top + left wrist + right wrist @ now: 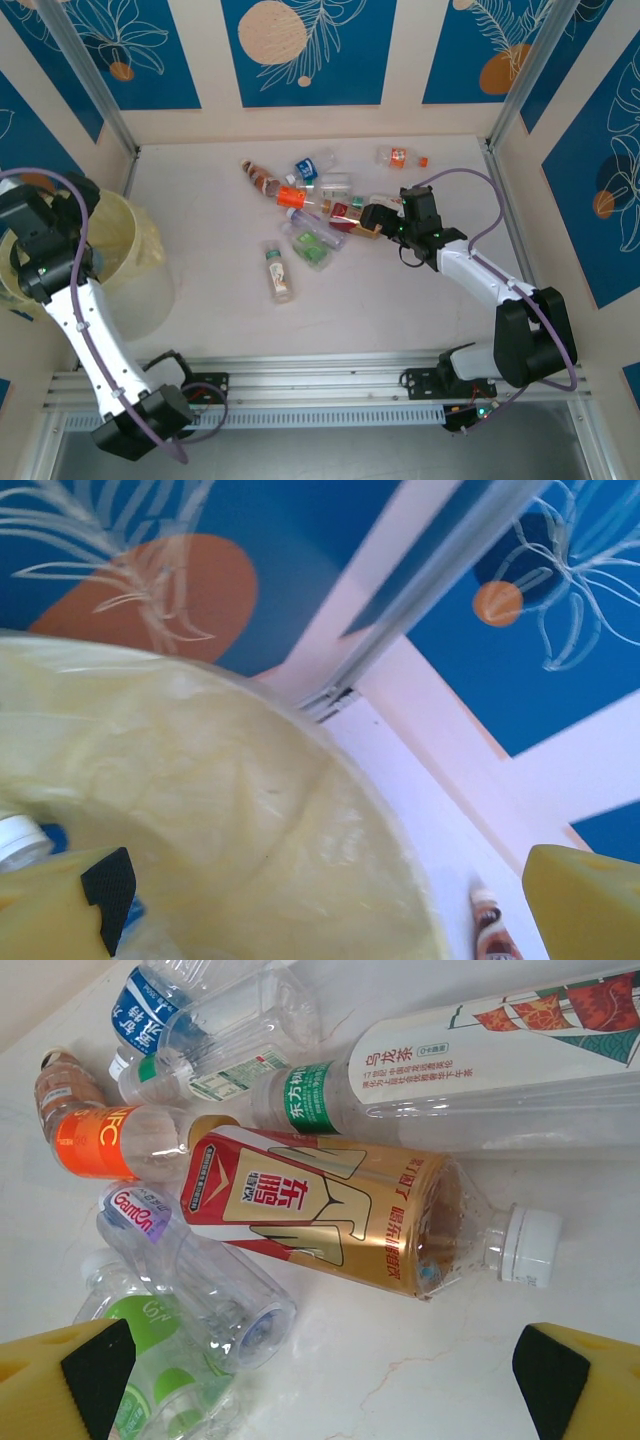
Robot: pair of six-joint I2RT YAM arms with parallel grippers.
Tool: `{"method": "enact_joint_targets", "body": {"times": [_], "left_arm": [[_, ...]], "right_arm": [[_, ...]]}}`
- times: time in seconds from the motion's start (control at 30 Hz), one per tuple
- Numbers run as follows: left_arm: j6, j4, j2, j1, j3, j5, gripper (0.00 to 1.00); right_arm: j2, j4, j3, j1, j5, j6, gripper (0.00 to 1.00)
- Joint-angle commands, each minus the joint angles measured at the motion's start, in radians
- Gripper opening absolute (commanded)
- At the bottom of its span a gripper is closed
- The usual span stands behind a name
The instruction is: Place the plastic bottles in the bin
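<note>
We log right gripper [320, 1370] splayed wide, empty, gold-labelled bottle [320, 1210] crosswise just beyond its tips, white cap [530, 1245] resolved by wrist view; left gripper [340, 905] likewise splayed over bin [250, 780].

The pile of bottles [322, 208] lies on the table [220, 320], well right of the bin [150, 262]; a single bottle [277, 271] lies nearer the bin.
</note>
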Motion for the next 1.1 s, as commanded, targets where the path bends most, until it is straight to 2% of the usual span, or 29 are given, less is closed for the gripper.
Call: {"method": "enact_joint_targets", "body": {"times": [0.0,0.27,0.4,0.5,0.7,0.8,1.07], "left_arm": [[0.084,-0.046,0.014,-0.132,0.095,-0.081,1.0],[0.193,-0.097,0.101,-0.57,0.251,-0.339,1.0],[0.259,-0.096,0.17,-0.83,0.284,-0.52,1.0],[0.294,-0.082,0.231,-0.977,0.281,-0.613,1.0],[0.214,-0.029,0.333,-1.092,0.191,-0.538,1.0],[0.177,-0.026,0.386,-1.144,0.151,-0.553,1.0],[0.051,0.042,0.432,-1.171,-0.035,-0.423,1.0]], "right_arm": [[-0.016,0.047,-0.023,-0.003,-0.029,0.008,0.99],[-0.056,0.12,-0.068,0.0,-0.074,-0.022,0.99],[-0.09,0.157,-0.096,0.004,-0.05,-0.026,0.99],[-0.109,0.164,-0.109,0.002,-0.042,-0.03,0.99],[-0.119,0.14,-0.112,0.0,-0.02,-0.023,0.99],[-0.122,0.132,-0.115,-0.001,-0.003,-0.016,0.99],[-0.121,0.119,-0.127,-0.003,0.016,-0.009,0.99]]}}
